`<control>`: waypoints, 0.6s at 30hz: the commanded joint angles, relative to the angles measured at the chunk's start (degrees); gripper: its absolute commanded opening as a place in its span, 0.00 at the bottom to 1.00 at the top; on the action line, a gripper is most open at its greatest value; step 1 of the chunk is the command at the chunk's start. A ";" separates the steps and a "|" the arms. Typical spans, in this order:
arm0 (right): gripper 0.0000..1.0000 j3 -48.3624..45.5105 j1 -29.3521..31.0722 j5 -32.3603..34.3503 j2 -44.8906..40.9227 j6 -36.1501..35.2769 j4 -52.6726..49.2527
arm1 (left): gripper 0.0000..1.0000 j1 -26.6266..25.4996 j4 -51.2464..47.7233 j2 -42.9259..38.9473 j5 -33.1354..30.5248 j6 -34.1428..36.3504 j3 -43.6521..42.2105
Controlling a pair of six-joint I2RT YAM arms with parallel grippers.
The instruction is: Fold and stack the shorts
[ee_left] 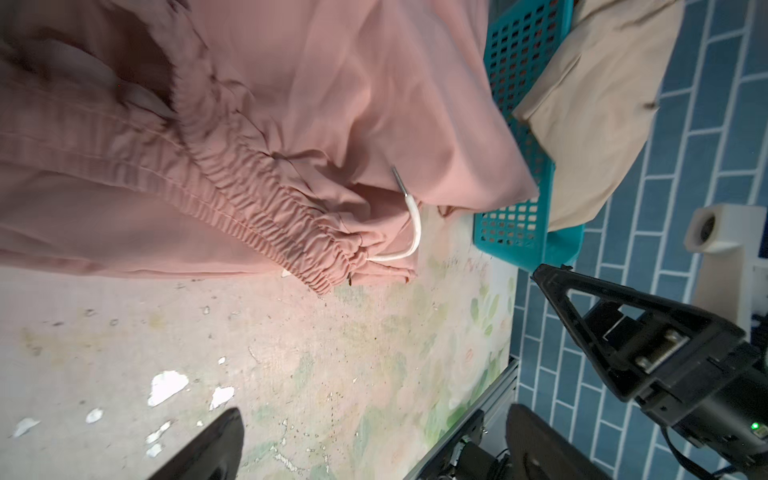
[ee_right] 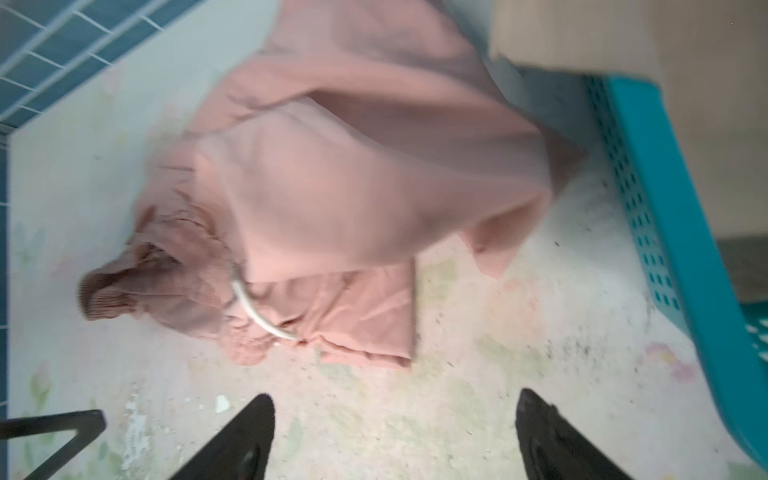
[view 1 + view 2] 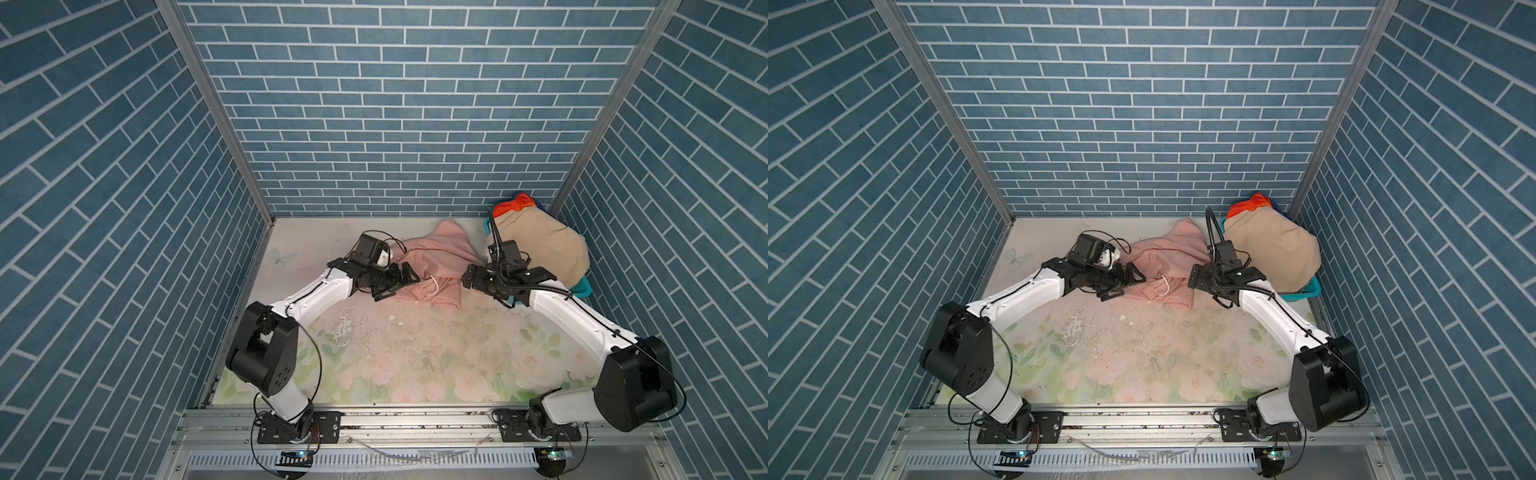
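**Both jaws empty, flanking the rumpled pink shorts**

The left jaws are spread wide with nothing between them. The left wrist view shows only bare desk (image 1: 291,353) in the gap, and the pink shorts (image 1: 332,104) lie ahead of the tips, not inside them. The right jaws are also spread and empty. The right wrist view is blurred, but there too the cloth lies ahead across a strip of bare desk.

In both top views the pink shorts (image 3: 432,257) sit just below the centre of the frame. The left jaws are at the shorts' left edge, seemingly over the rim of the cloth, and the right jaws are just off the right edge. This bracketing probably sets up a grasp on opposite sides to spread the shorts flat. They are rumpled, with the waistband bunched, one leg thrown toward the back wall and the white drawstring (image 3: 434,286) looped out at the near side. No fold shows yet.

Right of centre, against the side wall, stands the teal basket (image 3: 582,286). The beige shorts (image 3: 540,245) are heaped over it and drape past its rim. The striped shorts (image 3: 515,203) show only an orange-red scrap behind them. These two pairs are likely parked there so the desk handles one pair at a time. The lower half of the frame is open desk with room for a stack.
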 commanded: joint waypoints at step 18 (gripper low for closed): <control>0.91 -10.62 -5.25 -7.06 -2.71 5.55 11.45 | 0.90 -8.19 -16.54 22.38 -19.77 23.54 24.17</control>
